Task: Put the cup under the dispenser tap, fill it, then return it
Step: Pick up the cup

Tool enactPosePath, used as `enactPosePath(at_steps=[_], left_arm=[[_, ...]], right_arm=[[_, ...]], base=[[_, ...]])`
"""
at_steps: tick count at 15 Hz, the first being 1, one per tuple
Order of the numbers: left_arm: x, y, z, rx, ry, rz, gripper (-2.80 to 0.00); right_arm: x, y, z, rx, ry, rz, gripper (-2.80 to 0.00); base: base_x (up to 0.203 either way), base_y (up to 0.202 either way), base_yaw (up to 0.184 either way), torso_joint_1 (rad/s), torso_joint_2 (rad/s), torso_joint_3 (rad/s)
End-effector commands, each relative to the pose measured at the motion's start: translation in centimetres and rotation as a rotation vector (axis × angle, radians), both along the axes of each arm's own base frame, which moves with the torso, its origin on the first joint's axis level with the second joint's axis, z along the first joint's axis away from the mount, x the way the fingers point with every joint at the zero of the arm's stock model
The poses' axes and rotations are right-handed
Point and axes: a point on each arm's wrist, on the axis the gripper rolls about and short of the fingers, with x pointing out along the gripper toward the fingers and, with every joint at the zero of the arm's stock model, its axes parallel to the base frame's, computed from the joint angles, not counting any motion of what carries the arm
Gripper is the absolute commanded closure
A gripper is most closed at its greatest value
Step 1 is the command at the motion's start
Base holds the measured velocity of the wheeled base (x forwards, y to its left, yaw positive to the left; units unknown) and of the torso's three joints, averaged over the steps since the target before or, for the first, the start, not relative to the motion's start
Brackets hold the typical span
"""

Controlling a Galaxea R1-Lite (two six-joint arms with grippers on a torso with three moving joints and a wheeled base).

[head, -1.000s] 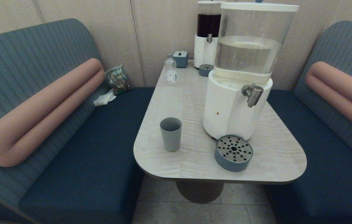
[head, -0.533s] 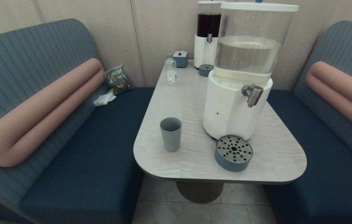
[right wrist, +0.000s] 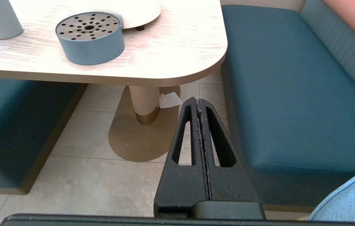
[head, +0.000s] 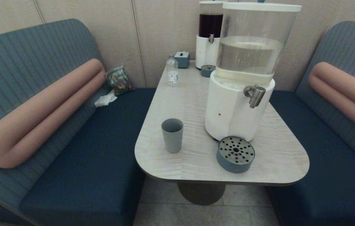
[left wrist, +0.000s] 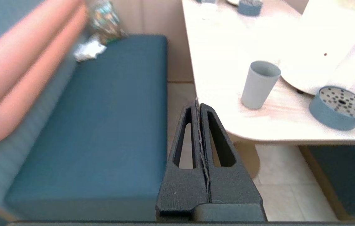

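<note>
Two dark blue upholstered benches (head: 96,150) with pink roll cushions flank a pale wood-grain table with rounded corners (head: 196,169) on a single pedestal.

Large dispenser, white base under a clear tank of clear liquid (head: 243,78), stands on the table's right half. Its short brushed-steel angled tap (head: 254,94) juts from the base toward the table's front edge, with the round tray below it.

Smaller dispenser with dark liquid (head: 209,34) stands against the back wall.

Low round grey-blue tray with a perforated metal top (head: 235,154) sits just in front of the large dispenser's base, beneath the tap.

Plain matte grey-blue tapered cup, no handle (head: 172,135), stands upright near the table's front left corner, left of the dispenser base and apart from it. Nothing touches it.

Small clear bottle with a white label (head: 172,71) stands toward the back, a small grey-blue box (head: 182,59) behind it.

Left gripper (left wrist: 200,106) hangs over the floor off the table's near left edge, black fingers pressed together, empty. Right gripper (right wrist: 198,102) hangs low over the floor beside the right bench, fingers likewise together, empty. Neither shows in the head view.
</note>
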Motion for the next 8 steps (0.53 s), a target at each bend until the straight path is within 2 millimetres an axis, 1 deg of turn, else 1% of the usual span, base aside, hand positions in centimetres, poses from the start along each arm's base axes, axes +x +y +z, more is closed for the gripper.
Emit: enactPosePath(at_steps=[1, 2, 4, 6, 8], left_arm=[[5.6, 0.1, 1.1, -0.005, 0.160, -0.011, 0.00], [7.9, 0.1, 1.4, -0.006, 0.193, -0.025, 0.00], [12.7, 0.1, 1.2, -0.010, 0.254, -0.062, 0.00], [16.9, 0.0, 0.0, -0.013, 0.303, -0.101, 0.00], [20.8, 0.0, -1.8, -0.015, 0.335, -0.141, 0.00]], right_arm=[[0.0, 0.0, 0.0, 0.001, 0.001, 0.000, 0.00], [0.0, 0.0, 0.0, 0.001, 0.001, 0.001, 0.00], [0.0, 0.0, 0.0, 0.001, 0.001, 0.000, 0.00], [0.0, 0.0, 0.0, 0.001, 0.001, 0.001, 0.00], [0.0, 0.0, 0.0, 0.001, 0.001, 0.000, 0.00]], base=[[0.000, 0.000, 0.000, 0.000, 0.00, 0.000], [0.000, 0.000, 0.000, 0.000, 0.00, 0.000], [0.000, 0.000, 0.000, 0.000, 0.00, 0.000], [0.000, 0.000, 0.000, 0.000, 0.00, 0.000], [0.000, 0.000, 0.000, 0.000, 0.00, 0.000]])
